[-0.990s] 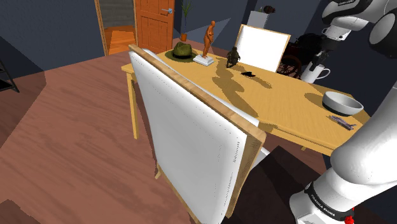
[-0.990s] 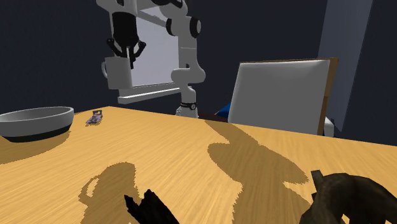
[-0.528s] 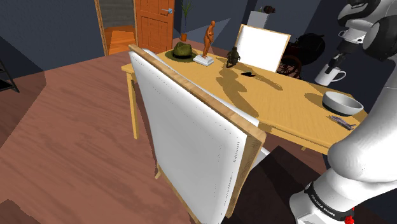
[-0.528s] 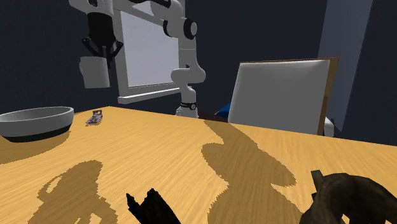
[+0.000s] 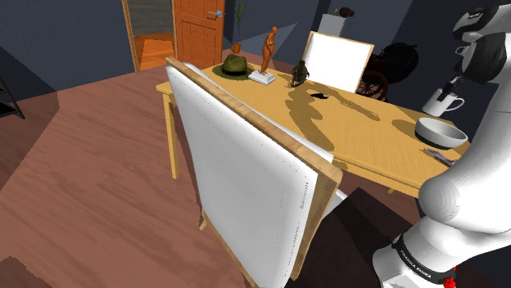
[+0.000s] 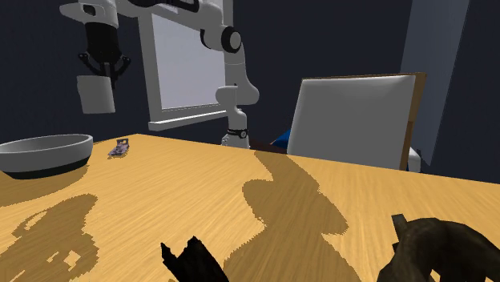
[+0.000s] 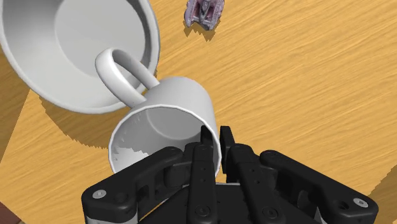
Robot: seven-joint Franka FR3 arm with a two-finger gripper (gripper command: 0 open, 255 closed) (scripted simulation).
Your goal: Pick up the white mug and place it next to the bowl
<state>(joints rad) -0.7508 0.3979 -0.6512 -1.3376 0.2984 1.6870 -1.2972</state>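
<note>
Hand [image 7: 215, 132] clasps smooth white mug [image 7: 168, 105] above round grey bowl [image 7: 32, 70].

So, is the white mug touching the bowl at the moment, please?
Apart: in the second exterior view the mug hangs in the gripper, well above the bowl.

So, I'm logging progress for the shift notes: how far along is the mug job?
Done: the mug is off the table, its rim clamped in the gripper. In hand: it hangs in the air, higher than the bowl and close by it. Left: lower it onto the table beside the bowl and let go.
</note>
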